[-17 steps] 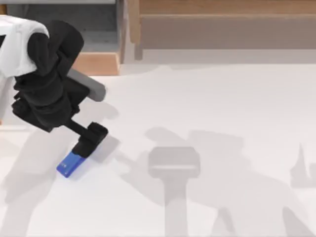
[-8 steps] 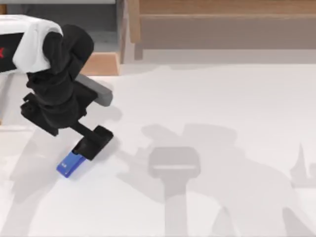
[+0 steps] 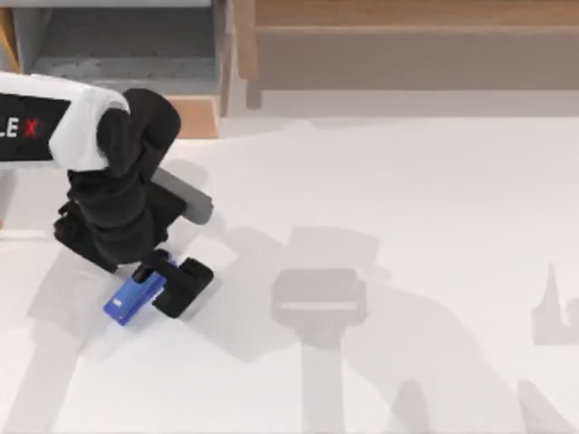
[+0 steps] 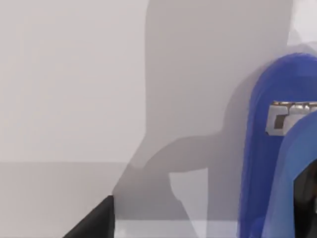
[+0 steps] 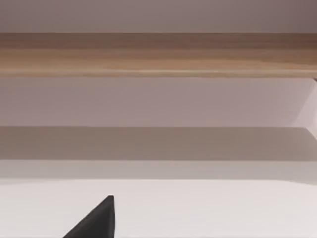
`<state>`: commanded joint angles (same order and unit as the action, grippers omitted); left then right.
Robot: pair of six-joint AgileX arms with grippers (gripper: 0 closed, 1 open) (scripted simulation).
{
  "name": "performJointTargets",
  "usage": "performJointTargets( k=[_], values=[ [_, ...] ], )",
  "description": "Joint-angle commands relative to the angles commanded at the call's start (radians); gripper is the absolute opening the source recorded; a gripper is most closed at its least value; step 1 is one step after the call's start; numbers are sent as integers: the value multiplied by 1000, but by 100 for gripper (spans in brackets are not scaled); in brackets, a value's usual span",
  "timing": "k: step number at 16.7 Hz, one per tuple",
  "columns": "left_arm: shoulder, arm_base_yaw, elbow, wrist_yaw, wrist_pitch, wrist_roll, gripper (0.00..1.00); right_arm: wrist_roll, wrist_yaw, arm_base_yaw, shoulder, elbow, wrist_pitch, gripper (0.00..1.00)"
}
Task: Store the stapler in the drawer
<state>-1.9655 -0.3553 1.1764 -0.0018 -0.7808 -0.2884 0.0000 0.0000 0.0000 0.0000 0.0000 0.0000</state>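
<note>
Blue and small, the stapler [image 3: 129, 299] lies on the white table [image 3: 407, 199], near the open drawer [image 3: 127, 54]. The left gripper [image 3: 167, 282] straddles its upper end, fingers spread, not yet clamped.

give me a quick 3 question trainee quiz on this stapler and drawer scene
1. True or false: the stapler already lies inside the drawer.
2. Which pincer is at the stapler? A) left B) right
3. Fill in: the drawer sits at the table's far ____ corner in the top view.

Key
1. False: it lies on the table, near the left side.
2. A: the left pincer is down at the stapler's upper end.
3. left
</note>
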Motion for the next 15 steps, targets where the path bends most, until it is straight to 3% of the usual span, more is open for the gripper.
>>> performJointTargets(
  k=[3,15],
  values=[
    [0,0,0,0,0,0,100,0,0,0,0,0,0,100],
    [0,0,0,0,0,0,10,0,0,0,0,0,0,100]
  ],
)
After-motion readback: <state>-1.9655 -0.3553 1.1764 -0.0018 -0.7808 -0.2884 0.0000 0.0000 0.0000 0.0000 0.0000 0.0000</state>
